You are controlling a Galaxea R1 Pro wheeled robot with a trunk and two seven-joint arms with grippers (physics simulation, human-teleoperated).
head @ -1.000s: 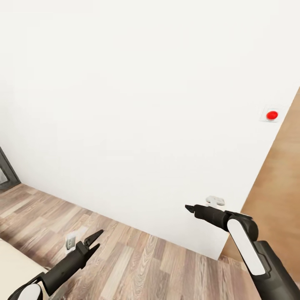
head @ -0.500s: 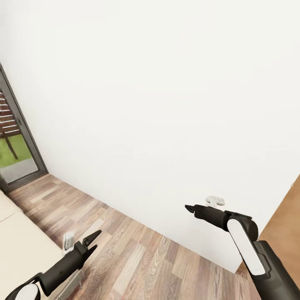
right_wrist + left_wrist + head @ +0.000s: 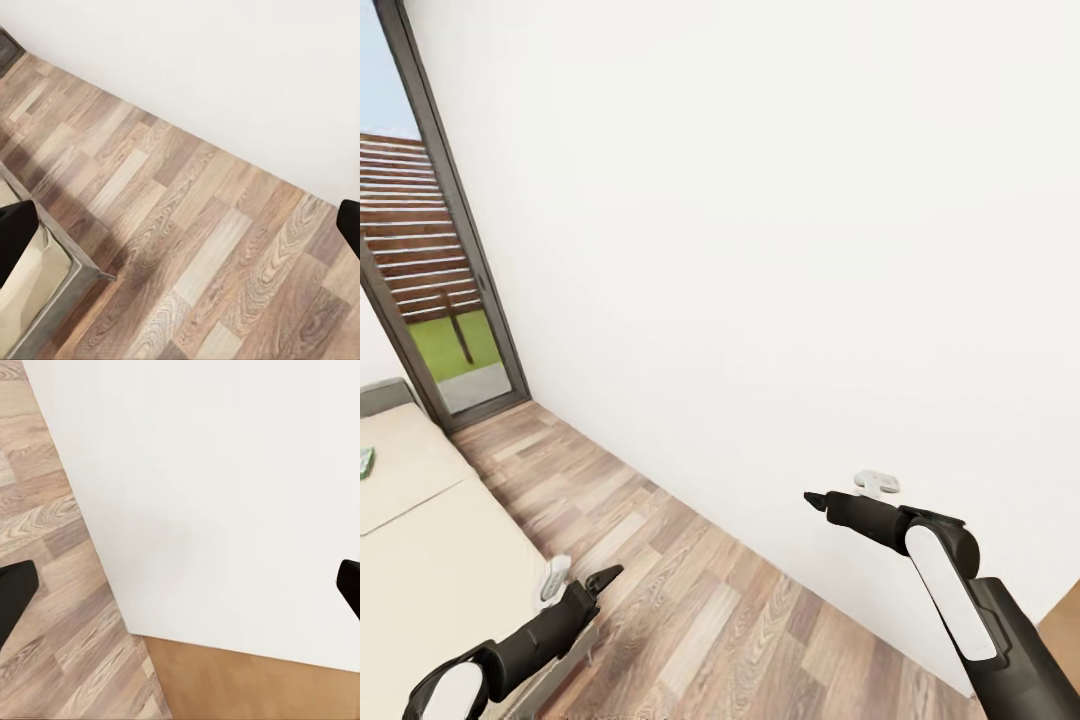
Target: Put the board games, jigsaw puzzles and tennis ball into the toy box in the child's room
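The bed with its plain beige mattress lies at the lower left, and its grey frame corner also shows in the right wrist view. A small green flat box, likely one of the board games, lies on the mattress at the picture's left edge. My left gripper hangs open and empty over the floor beside the bed corner; its dark fingertips stand wide apart. My right gripper is held out toward the white wall, open and empty. The table and the toy box are out of view.
A white wall runs diagonally ahead. A tall dark-framed window stands at the far left. Light wood-plank floor stretches between bed and wall. A small white fitting sits on my right arm. A wooden panel shows at the lower right.
The camera has swung left: the window and the bed have come into view, and the red wall button and wooden panel have slid off to the right. Both grippers stay open.
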